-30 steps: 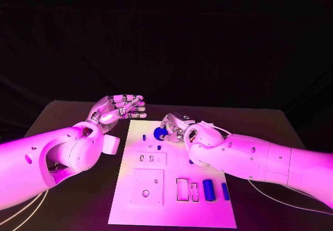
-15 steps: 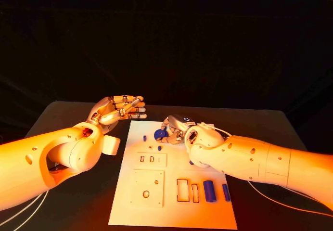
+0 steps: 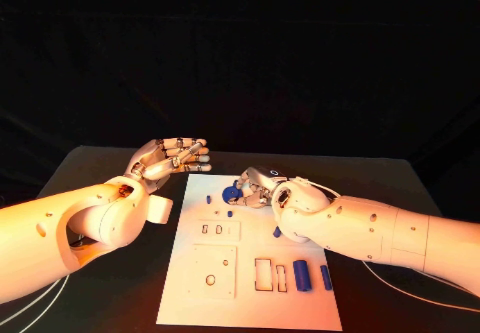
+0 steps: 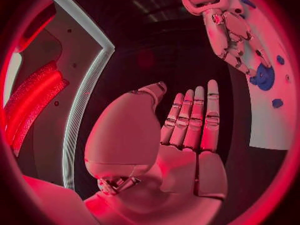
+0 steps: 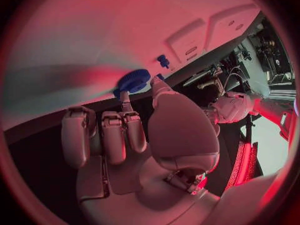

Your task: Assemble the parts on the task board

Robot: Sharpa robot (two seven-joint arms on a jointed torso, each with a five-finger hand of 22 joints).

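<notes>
Black table [image 3: 100, 173] beneath both arms. Right hand [image 3: 258, 189] lets go of a blue gear [image 3: 232, 193] at its fingertips, over the far end of the task board [image 3: 250, 305]. Left hand [image 3: 170, 158] hovers off the board's far left corner, holding nothing, fingers raised side by side. Small blue pegs [image 3: 208, 199] stand near the gear; blue cylinders [image 3: 300, 274] lie toward the board's near end.

A dark bench [image 3: 100, 166] carries the work, its matte top reaching from the near edge to a back edge well behind. Behind it hangs a black backdrop [image 3: 260, 69] that covers the whole background. Thin pale cables [image 3: 30, 305] lie on the bench near its front left corner.
</notes>
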